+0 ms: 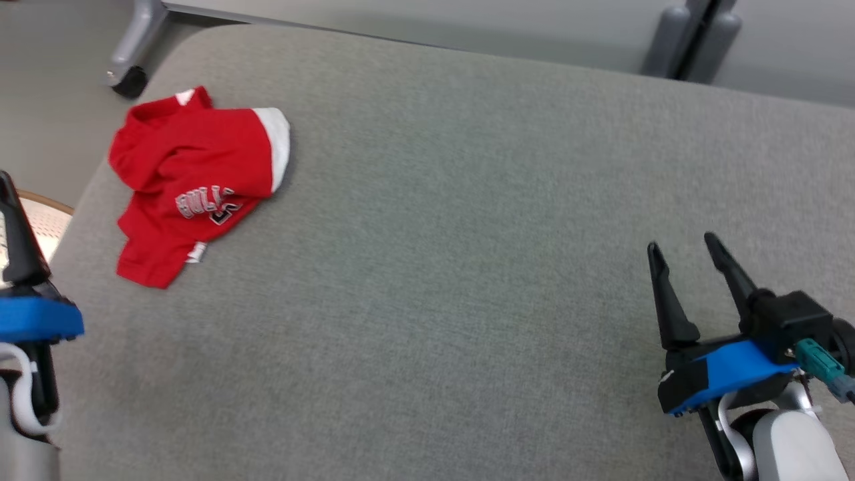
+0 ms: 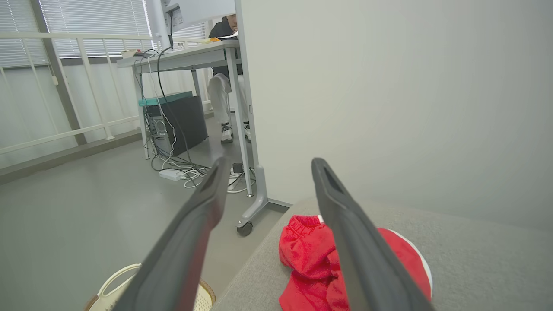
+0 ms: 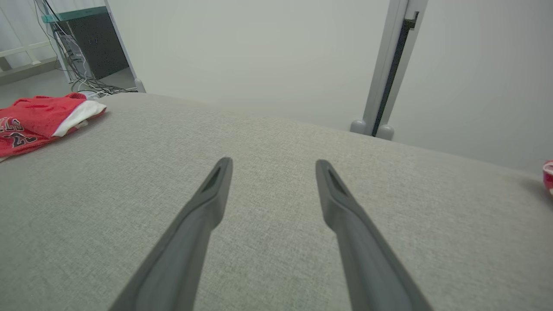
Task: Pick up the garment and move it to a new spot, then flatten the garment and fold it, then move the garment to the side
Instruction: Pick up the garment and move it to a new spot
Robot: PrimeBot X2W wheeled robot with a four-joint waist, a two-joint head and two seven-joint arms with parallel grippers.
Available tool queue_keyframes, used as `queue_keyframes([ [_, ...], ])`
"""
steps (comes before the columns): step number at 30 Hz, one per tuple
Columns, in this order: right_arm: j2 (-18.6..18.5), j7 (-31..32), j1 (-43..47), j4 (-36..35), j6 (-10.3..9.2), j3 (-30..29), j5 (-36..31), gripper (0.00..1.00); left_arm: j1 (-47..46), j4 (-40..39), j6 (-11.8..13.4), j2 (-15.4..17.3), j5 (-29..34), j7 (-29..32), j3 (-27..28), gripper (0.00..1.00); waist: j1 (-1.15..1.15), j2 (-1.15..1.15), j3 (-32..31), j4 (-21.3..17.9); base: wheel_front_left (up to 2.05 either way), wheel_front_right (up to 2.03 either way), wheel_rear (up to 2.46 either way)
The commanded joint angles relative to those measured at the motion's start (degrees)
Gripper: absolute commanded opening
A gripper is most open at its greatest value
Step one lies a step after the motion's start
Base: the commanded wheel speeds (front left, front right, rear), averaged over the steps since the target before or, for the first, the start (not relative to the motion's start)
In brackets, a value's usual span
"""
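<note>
The garment (image 1: 190, 184) is a small red jersey with white trim and printed lettering, lying crumpled at the far left corner of the grey cushioned surface (image 1: 467, 267). It also shows in the left wrist view as the garment (image 2: 311, 263), partly behind one finger, and at the left edge of the right wrist view as the garment (image 3: 39, 121). My left gripper (image 2: 265, 166) is open and empty, hovering off the surface's left edge, short of the garment. At the lower right my right gripper (image 1: 681, 244) stands open and empty over bare fabric, far from the garment.
A woven basket (image 2: 203, 296) sits on the floor below the surface's left edge. A wheeled partition foot (image 1: 130, 73) stands just beyond the garment's corner. A desk with cables, a computer case and a seated person (image 2: 224, 86) lie further off. A small red-and-white object (image 3: 548, 175) sits at the far right.
</note>
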Motion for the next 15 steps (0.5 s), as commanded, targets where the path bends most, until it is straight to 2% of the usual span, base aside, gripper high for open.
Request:
queue_keyframes([
  [1, -0.34, 0.25, -1.01, -0.88, 0.01, -0.25, -0.75, 1.0, -2.54, 1.09, -0.47, 0.85, -0.34, -0.37, 0.15, 1.0, -0.01, 0.0, 1.35, -0.63, 0.0, 0.0, 0.0],
  [10, -0.54, 2.42, -4.38, -8.99, 0.01, -2.06, -4.06, 1.0, -18.5, 12.99, -3.26, 8.43, -3.13, 2.12, -0.46, 1.0, -0.01, 0.0, 10.94, -7.5, 0.0, 0.0, 0.0],
  [15, -0.61, 3.28, -4.84, -11.95, 0.01, -3.16, -4.86, 1.0, -24.41, 20.34, -4.1, 10.89, -5.63, 5.39, -2.59, 1.0, -0.01, 0.0, 14.72, -9.46, 0.0, 0.0, 0.0],
])
